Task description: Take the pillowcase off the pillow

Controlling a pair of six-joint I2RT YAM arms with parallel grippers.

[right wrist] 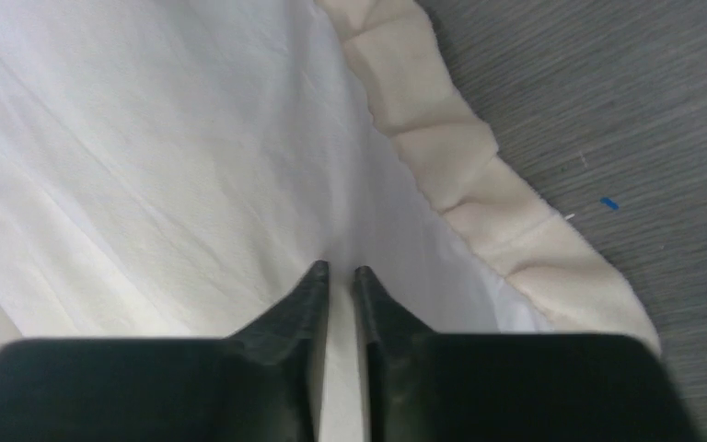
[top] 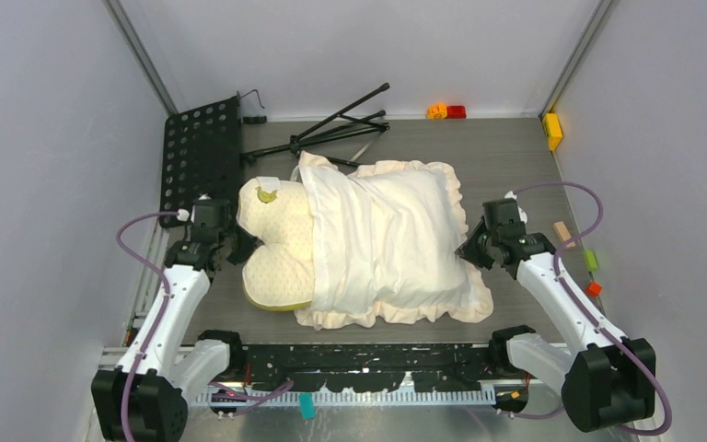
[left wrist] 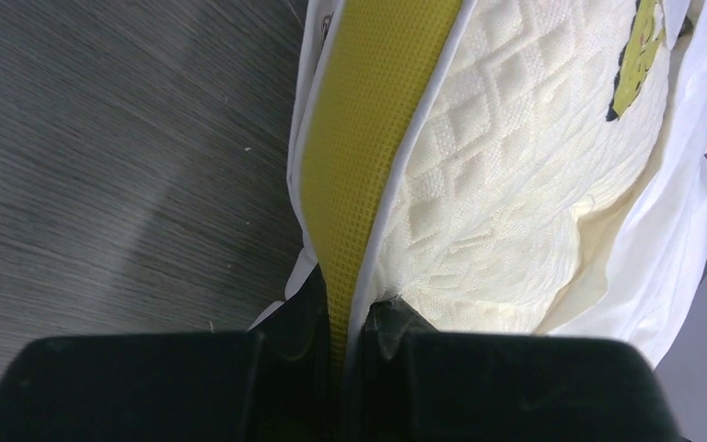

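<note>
The pillow [top: 276,241] lies at the centre left of the table, pale yellow and quilted, with its left part bare. The off-white frilled pillowcase [top: 391,241] covers its right part. My left gripper [top: 242,245] is shut on the pillow's left edge. In the left wrist view the jaws [left wrist: 348,318] pinch the yellow-green edge seam [left wrist: 368,110], with the quilted pillow [left wrist: 506,184] and the pillowcase [left wrist: 690,221] beyond. My right gripper [top: 469,249] is at the pillowcase's right side. In the right wrist view its fingertips [right wrist: 341,273] stand almost together with the smooth cloth [right wrist: 147,138] between them, beside the ruffle [right wrist: 479,184].
A black perforated plate [top: 201,157] and a folded black stand [top: 331,131] lie at the back left. Small toy blocks [top: 446,111] and a yellow block [top: 552,130] sit at the back. A wooden block [top: 563,233], a green one [top: 590,259] and an orange one [top: 594,288] lie right.
</note>
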